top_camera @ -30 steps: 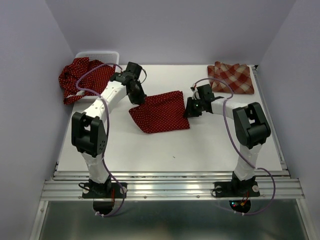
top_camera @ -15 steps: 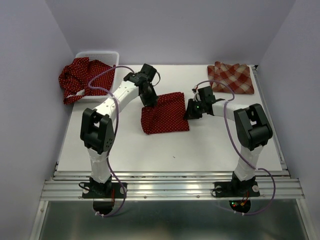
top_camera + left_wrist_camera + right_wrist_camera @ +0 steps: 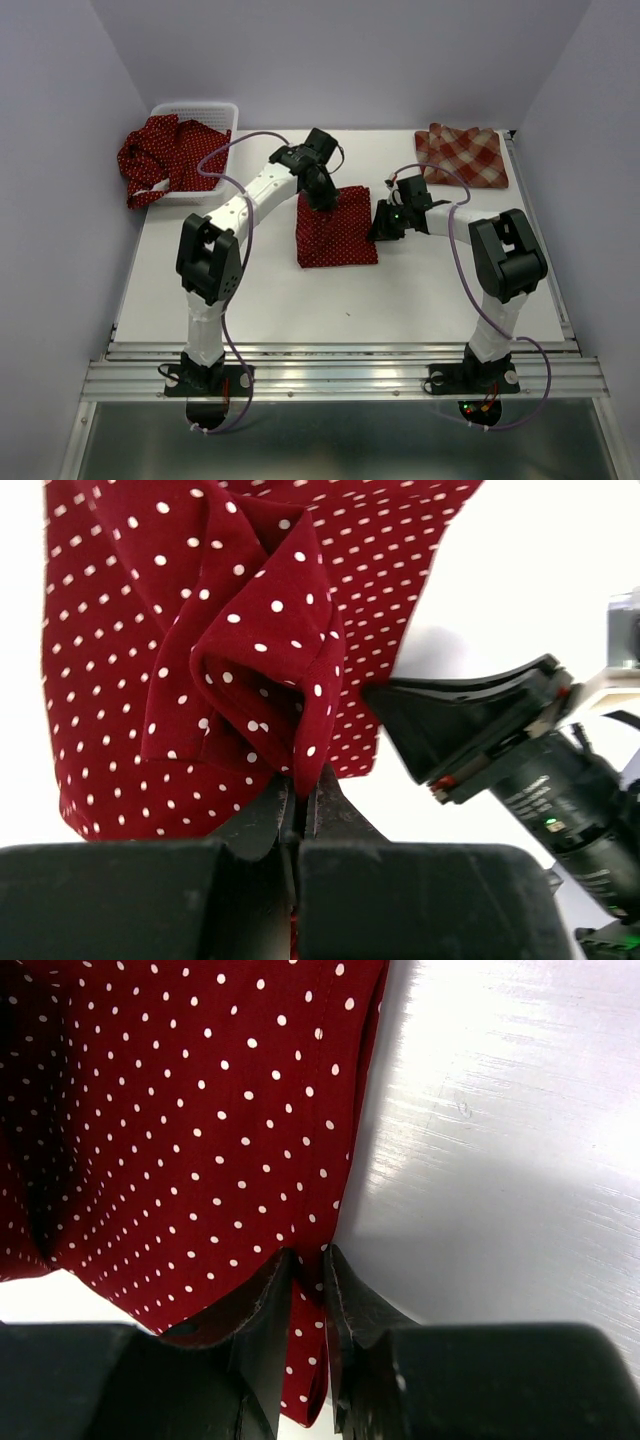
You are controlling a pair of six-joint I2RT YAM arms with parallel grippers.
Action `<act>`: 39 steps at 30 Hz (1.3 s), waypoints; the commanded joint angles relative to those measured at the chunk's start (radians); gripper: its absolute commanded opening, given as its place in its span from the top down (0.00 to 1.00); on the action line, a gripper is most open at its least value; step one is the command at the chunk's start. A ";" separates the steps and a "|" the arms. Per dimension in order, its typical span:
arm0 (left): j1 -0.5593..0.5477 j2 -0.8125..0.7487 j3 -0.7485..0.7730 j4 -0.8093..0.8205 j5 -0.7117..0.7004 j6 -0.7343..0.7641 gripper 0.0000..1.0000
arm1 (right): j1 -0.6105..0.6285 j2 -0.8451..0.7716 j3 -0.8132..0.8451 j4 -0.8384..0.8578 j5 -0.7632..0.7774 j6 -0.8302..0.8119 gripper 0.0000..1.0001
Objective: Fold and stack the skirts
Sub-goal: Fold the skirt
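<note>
A dark red dotted skirt [image 3: 337, 238] lies mid-table, partly folded over itself. My left gripper [image 3: 323, 196] is shut on a bunched fold of its cloth [image 3: 270, 660], held over the skirt's far left part. My right gripper [image 3: 378, 228] is shut on the skirt's right edge [image 3: 320, 1210], low on the table. A red-and-cream plaid skirt [image 3: 462, 155] lies folded at the far right corner. More dark red dotted skirts [image 3: 165, 155] hang out of the white basket at the far left.
The white lattice basket [image 3: 200, 108] stands at the table's far left corner. The right gripper's black body [image 3: 480, 730] shows close beside the skirt in the left wrist view. The white table [image 3: 330, 300] has a metal rail along its near edge.
My left gripper has carried the skirt's left side rightward over the rest, so the skirt now looks narrower. The right gripper has stayed holding the right edge.
</note>
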 commanded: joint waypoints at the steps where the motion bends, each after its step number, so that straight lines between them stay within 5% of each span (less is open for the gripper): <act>1: -0.022 0.030 0.084 0.045 -0.002 -0.019 1.00 | 0.013 -0.013 -0.026 -0.001 -0.007 0.002 0.75; 25: -0.088 0.204 0.165 0.065 0.018 -0.010 1.00 | 0.013 -0.039 -0.031 0.003 0.020 0.016 0.74; 37: -0.118 0.239 0.165 0.125 -0.011 -0.045 1.00 | 0.013 -0.171 -0.097 -0.024 0.127 0.054 0.64; 39: -0.121 0.239 0.165 0.130 -0.010 -0.042 0.90 | 0.013 -0.228 -0.117 -0.049 0.190 0.076 0.60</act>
